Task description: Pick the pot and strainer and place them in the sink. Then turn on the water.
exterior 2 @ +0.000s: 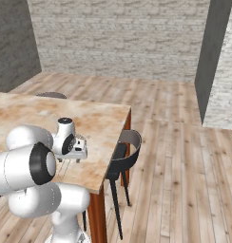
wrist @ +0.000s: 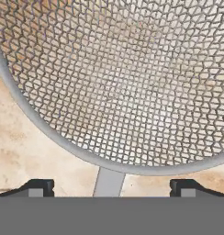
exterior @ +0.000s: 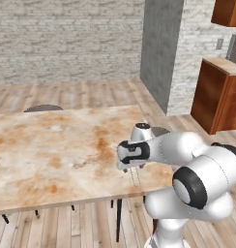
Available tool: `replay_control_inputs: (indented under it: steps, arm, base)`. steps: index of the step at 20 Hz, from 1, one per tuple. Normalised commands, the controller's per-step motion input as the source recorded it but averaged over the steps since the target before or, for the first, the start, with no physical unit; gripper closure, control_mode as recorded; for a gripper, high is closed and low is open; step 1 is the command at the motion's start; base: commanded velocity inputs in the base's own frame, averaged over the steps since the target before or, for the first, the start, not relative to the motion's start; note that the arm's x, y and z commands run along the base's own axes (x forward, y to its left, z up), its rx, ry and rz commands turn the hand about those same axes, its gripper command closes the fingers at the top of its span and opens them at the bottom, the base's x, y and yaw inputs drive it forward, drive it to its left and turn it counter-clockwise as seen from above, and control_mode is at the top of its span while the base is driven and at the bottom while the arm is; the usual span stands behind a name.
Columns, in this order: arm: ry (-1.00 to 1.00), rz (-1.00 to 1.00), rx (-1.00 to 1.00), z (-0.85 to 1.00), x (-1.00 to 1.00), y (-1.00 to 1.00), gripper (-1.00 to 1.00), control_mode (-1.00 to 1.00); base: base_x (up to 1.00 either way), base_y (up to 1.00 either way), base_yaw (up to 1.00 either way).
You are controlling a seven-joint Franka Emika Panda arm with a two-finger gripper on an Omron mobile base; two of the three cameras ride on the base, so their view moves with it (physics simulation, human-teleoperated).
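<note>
Silver wire-mesh strainer (wrist: pixel 118 78) with smooth metal rim, mottled stone-look table (exterior: pixel 52 145), glossy white arm (exterior: pixel 202 169)

marbled table (exterior: pixel 52 145), dark chair (exterior 2: pixel 125 156), wooden cabinet (exterior: pixel 219 94)

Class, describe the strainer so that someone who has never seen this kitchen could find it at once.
Find the long marbled table on the wood floor, then its near edge where the open gripper hangs. Directly beneath it lies the strainer: a round silver wire-mesh bowl with a grey rim, its flat metal handle pointing toward the table's edge.
</note>
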Motion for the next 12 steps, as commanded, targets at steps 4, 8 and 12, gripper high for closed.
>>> replay_control_inputs:
  steps: [4, 8, 12]
  arm:
    - [0.00, 0.00, 0.00, -0.29, 0.30, 0.01, -1.00, -1.00]
    - [0.00, 0.00, 0.00, -0.31, 0.26, 0.08, 1.00, -1.00]
    - [0.00, 0.00, 0.00, -0.04, 0.04, 0.00, 1.00, -1.00]
  base:
    - [0.00, 0.00, 0.00]
    - [0.00, 0.00, 0.00]
    - [0.00, 0.00, 0.00]
